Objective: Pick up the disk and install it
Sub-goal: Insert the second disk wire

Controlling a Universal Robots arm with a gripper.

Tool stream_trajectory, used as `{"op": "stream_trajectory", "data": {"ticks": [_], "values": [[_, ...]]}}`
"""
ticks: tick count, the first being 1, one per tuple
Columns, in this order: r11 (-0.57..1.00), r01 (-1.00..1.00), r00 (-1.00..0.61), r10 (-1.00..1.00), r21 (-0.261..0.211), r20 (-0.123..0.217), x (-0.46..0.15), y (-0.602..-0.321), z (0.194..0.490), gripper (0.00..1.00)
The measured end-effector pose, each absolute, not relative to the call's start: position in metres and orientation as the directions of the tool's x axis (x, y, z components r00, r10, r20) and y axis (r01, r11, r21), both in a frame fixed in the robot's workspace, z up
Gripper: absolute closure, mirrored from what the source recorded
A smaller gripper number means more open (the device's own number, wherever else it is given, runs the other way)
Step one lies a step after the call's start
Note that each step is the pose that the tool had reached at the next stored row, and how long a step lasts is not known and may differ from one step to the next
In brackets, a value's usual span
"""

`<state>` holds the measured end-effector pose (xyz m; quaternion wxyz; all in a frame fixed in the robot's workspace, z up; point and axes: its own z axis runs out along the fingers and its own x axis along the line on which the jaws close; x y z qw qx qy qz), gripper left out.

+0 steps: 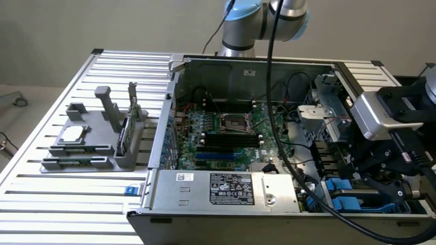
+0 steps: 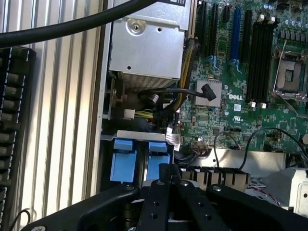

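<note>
Gripper (image 2: pixel 169 179), fingers closed with nothing seen between them, poised over the drive bay; blue-framed disk (image 2: pixel 124 161) sits just beyond the fingertips, tight between chassis wall (image 2: pixel 103 120) and cables.

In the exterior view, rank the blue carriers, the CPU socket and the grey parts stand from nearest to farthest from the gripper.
From the gripper:
1. Blue carriers, beside it at the case's lower corner.
2. CPU socket, mid-motherboard.
3. Grey parts stand, outside the case, on the exterior view's left.
</note>
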<state>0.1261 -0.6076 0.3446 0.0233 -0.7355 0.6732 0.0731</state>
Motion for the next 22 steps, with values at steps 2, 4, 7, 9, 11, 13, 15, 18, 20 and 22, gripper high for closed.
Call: {"op": "stream_trajectory", "data": {"ticks": [2, 4, 7, 9, 11, 13, 15, 18, 20, 22], "values": [[-0.094, -0.994, 0.084, -0.987, 0.064, -0.138, 0.127, -0.607, 0.341, 0.89], [-0.095, -0.993, 0.085, -0.987, 0.064, -0.138, 0.128, -0.606, 0.337, 0.89], [-0.095, -0.993, 0.086, -0.987, 0.063, -0.138, 0.129, -0.606, 0.332, 0.89], [-0.095, -0.993, 0.086, -0.987, 0.063, -0.136, 0.129, -0.606, 0.329, 0.89], [-0.096, -0.993, 0.086, -0.987, 0.063, -0.136, 0.129, -0.606, 0.327, 0.89], [-0.096, -0.993, 0.086, -0.987, 0.063, -0.137, 0.129, -0.606, 0.324, 0.89], [-0.096, -0.993, 0.087, -0.987, 0.063, -0.133, 0.129, -0.605, 0.322, 0.89], [-0.095, -0.993, 0.087, -0.988, 0.064, -0.126, 0.129, -0.604, 0.323, 0.89], [-0.096, -0.993, 0.088, -0.988, 0.064, -0.124, 0.12, -0.603, 0.325, 0.89], [-0.094, -0.993, 0.086, -0.989, 0.064, -0.124, 0.119, -0.604, 0.325, 0.89]]}}
